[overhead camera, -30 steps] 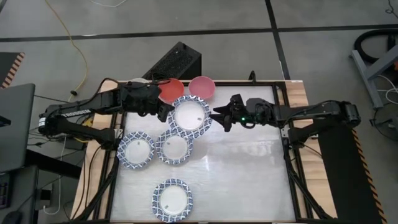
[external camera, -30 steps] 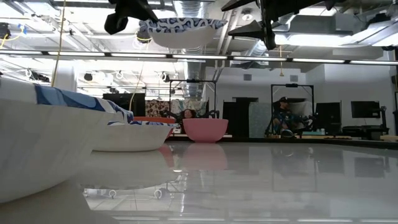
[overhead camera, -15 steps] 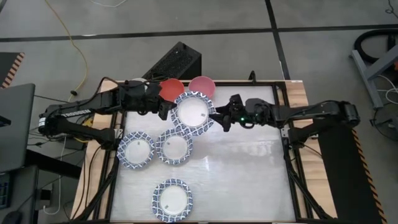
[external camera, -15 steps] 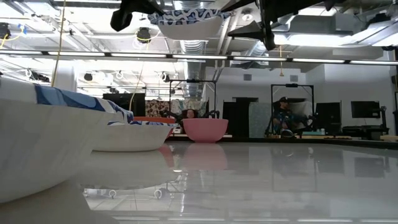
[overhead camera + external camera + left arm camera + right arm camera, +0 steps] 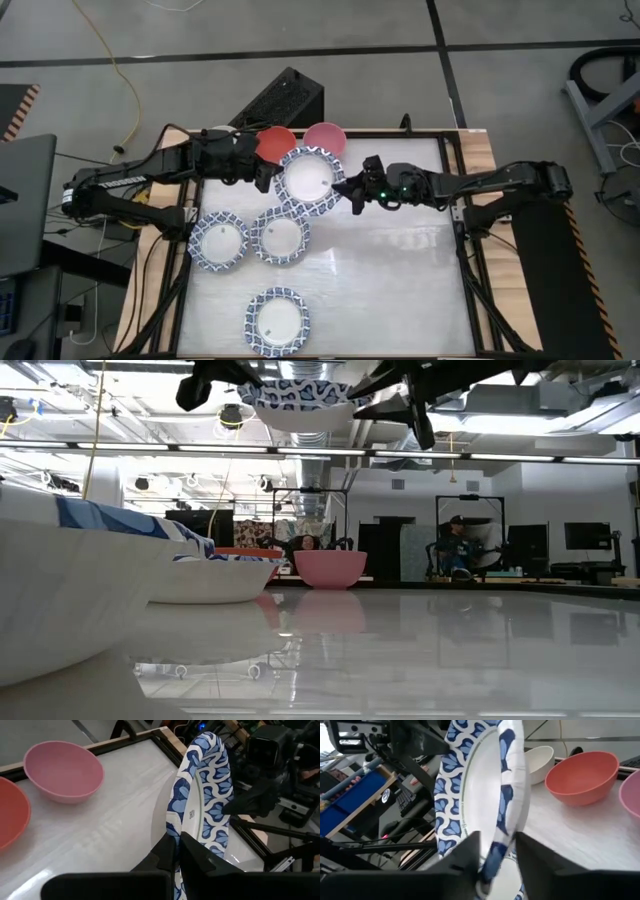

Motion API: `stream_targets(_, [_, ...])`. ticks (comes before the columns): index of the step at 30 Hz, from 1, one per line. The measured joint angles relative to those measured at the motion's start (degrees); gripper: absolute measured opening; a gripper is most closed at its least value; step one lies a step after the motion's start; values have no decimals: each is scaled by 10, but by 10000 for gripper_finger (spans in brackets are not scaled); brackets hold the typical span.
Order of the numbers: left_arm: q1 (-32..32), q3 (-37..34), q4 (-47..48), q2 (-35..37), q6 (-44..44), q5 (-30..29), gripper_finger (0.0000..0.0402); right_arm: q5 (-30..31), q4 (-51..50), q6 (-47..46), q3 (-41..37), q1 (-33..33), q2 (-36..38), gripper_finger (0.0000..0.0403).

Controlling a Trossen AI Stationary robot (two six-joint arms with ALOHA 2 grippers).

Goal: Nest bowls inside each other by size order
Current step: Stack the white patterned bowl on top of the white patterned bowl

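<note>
We see the left tool [image 5: 268,176] pinching the patterned bowl's [image 5: 308,180] rim aloft, right tool [image 5: 352,190] spread open straddling its opposite rim.

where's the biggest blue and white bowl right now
In the high view the biggest patterned bowl is held up in the air near the table's far edge, in front of the red bowl and pink bowl, between the left gripper and right gripper.

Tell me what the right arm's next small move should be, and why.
Probably close the right gripper on the big patterned bowl's rim. Its fingers straddle that rim, still apart, while the left gripper holds the opposite edge, with the bowl held high above the table.
</note>
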State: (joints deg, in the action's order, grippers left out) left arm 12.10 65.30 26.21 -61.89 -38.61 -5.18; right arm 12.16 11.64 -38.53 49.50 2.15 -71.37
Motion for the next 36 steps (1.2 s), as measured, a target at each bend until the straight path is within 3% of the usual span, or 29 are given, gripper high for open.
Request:
stream_targets(4, [0, 0, 0, 0, 7, -7, 2, 4, 2, 0, 0, 1, 0, 33])
stream_targets(6, [0, 0, 0, 0, 9, -12, 2, 4, 2, 0, 0, 1, 0, 13])
stream_targets(13, [0, 0, 1, 0, 62, -30, 24, 2, -4, -20, 0, 2, 0, 9])
stream_targets(28, [0, 0, 71, 0, 139, -37, 166, -3, -15, -20, 0, 1, 0, 7])
stream_targets(36, [0, 0, 78, 0, 142, -30, 184, -3, -63, -53, 0, 2, 0, 7])
